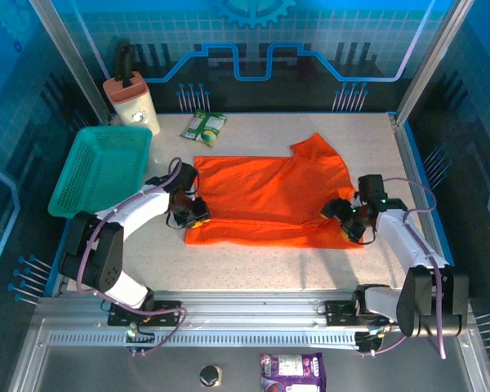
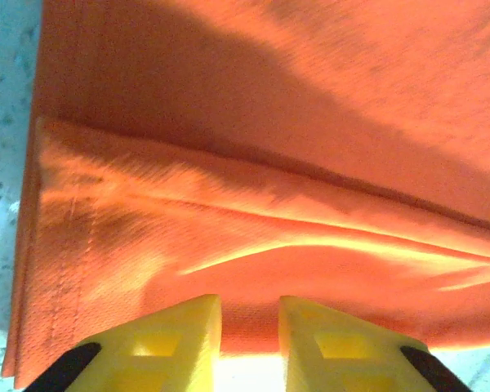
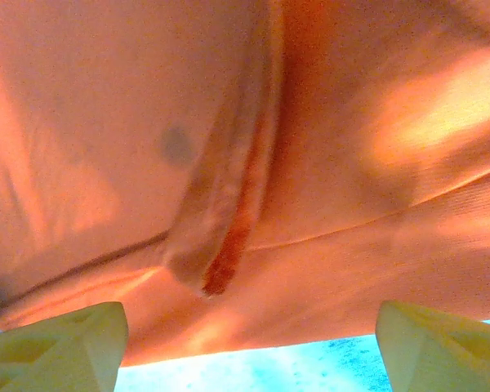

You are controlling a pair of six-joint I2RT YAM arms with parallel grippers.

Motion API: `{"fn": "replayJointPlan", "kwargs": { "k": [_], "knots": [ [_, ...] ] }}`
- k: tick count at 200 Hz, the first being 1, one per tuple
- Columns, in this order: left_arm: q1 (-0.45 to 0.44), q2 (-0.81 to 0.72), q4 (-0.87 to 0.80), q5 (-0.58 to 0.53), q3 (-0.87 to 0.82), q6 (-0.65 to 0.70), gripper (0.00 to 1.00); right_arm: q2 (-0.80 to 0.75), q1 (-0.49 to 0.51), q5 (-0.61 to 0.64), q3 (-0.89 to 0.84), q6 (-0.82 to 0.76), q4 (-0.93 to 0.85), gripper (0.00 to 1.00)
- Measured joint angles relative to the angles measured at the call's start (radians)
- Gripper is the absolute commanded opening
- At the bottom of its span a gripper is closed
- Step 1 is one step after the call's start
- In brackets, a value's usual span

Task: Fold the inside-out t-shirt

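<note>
left gripper (image 1: 194, 214): at the shirt's near-left corner. Wrist view: yellow tips (image 2: 249, 306) narrowly parted right at the cloth edge. I cannot tell if it is pinching or has let go.
shirt (image 1: 269, 196): mid-table, lying flat, with a doubled band along the near edge and one sleeve poking out far-right.
right gripper (image 1: 349, 222): at the near-right corner, jaws spread wide (image 3: 247, 314), holding nothing, cloth edge just ahead.
step, my guess: working the near-edge fold, one gripper per corner.
how I'd do it: bite both layers at each corner, not just the top one. Lift the two ends level and move both arms together so the crease runs straight. Keep low so the cloth does not drag or bunch, and tuck the sleeve in later.
counts, left to right: basket (image 1: 110, 133) 1; holder (image 1: 132, 102) 1; green packet (image 1: 204, 126) 1; shirt 1; purple packet (image 1: 292, 371) 1; grippers 2.
</note>
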Motion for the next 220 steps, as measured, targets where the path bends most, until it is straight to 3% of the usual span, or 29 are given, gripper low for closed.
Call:
{"fn": "replayJointPlan", "kwargs": {
  "k": [29,99,147,165,220],
  "knots": [
    [-0.001,0.000,0.016,0.000,0.010,0.014,0.31,0.071,0.064,-0.054,-0.007,0.048,0.080,0.82],
    [-0.001,0.000,0.019,0.000,0.010,0.018,0.31,0.241,0.115,-0.148,-0.011,0.157,0.296,0.81],
    [-0.001,0.000,0.012,-0.001,0.057,0.027,0.32,0.313,0.114,-0.202,0.145,0.142,0.414,0.81],
    [-0.001,0.000,0.008,-0.006,0.066,0.043,0.31,0.304,0.100,-0.209,0.170,0.107,0.420,0.81],
    [-0.001,0.079,-0.037,-0.021,0.068,0.075,0.14,0.217,-0.044,-0.175,0.076,-0.018,0.265,0.81]
  ]
}}
